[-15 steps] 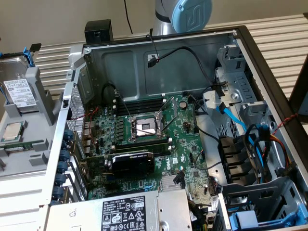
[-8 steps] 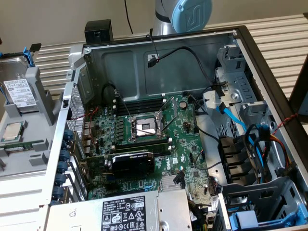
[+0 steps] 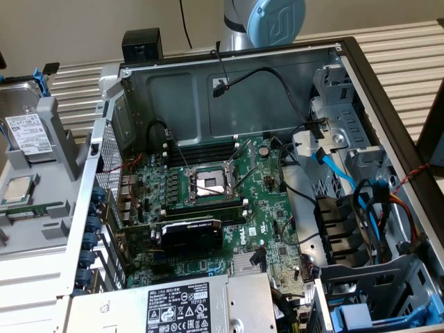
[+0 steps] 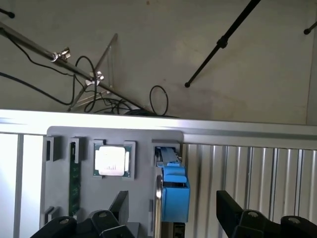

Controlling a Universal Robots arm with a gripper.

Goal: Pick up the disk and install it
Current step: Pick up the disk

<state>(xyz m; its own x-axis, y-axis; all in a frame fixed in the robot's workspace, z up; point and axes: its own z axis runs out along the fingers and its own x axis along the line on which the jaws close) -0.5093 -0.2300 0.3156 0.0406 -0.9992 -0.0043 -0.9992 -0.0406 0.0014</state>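
1. Okay, fingers (image 4: 230,210) spread wide open, gripping nothing.
2. Disk (image 4: 174,194) stands on edge in a slot of the grey fixture (image 4: 142,171), just beside the fixture's CPU (image 4: 113,159) pocket.
3. Fingers flank the disk at the fixture, no contact.

Silver arm (image 3: 234,31) with blue joint cap (image 3: 277,19); black hand (image 4: 172,206), round screws (image 4: 252,214).

place: robotics lab | evidence: opened computer case (image 3: 208,97) on slatted aluminium bench (image 3: 395,48), grey parts fixture (image 4: 59,188), black stand pole (image 4: 223,42)
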